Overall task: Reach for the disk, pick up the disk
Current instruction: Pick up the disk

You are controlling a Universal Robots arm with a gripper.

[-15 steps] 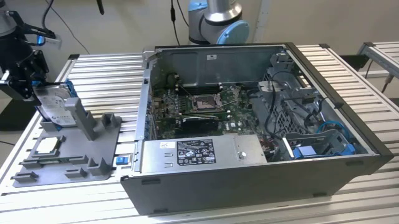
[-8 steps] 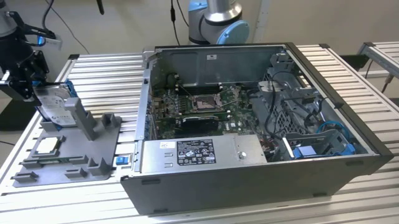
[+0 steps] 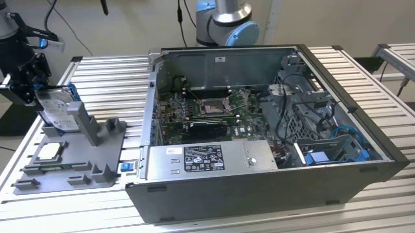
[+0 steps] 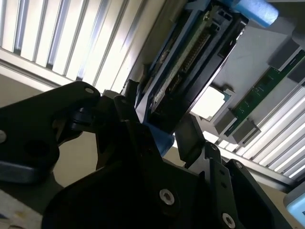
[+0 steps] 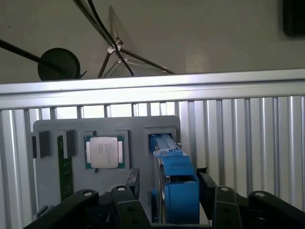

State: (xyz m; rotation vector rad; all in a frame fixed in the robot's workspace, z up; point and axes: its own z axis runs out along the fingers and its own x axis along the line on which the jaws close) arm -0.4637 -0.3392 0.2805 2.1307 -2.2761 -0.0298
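1. Closest to me is the slatted table [image 3: 65,216]. On it stands an open computer case [image 3: 259,189] with its side panel off and the circuit board showing inside.
2. Just beside the case, toward the exterior view's left, a grey fixture plate [image 3: 97,155] lies flat on the slats. A square chip [image 3: 50,151] sits in one of its pockets. In the first wrist view a green memory stick [image 5: 65,174] lies in a slot next to that chip.
3. At the plate's far end is the disk [image 3: 55,109]. It stands on edge in its own slot, leaning a little, with the white label toward the chip. A tall grey post [image 3: 83,119] is just beside it. In both wrist views its blue frame runs up the edge that faces the camera [image 5: 174,191] [image 4: 190,62].
4. The gripper [image 3: 36,94] hangs over the disk's top end. Its fingers [image 5: 133,181] stand apart, one on each side of the disk. In the first wrist view a strip of grey plate shows between one finger and the blue frame, while the other finger sits right up against it. So the disk is straddled and not squeezed, and its lower edge is in the slot.
5. Farthest back, behind the case, the arm's base [image 3: 224,22] rises from the table's far edge.
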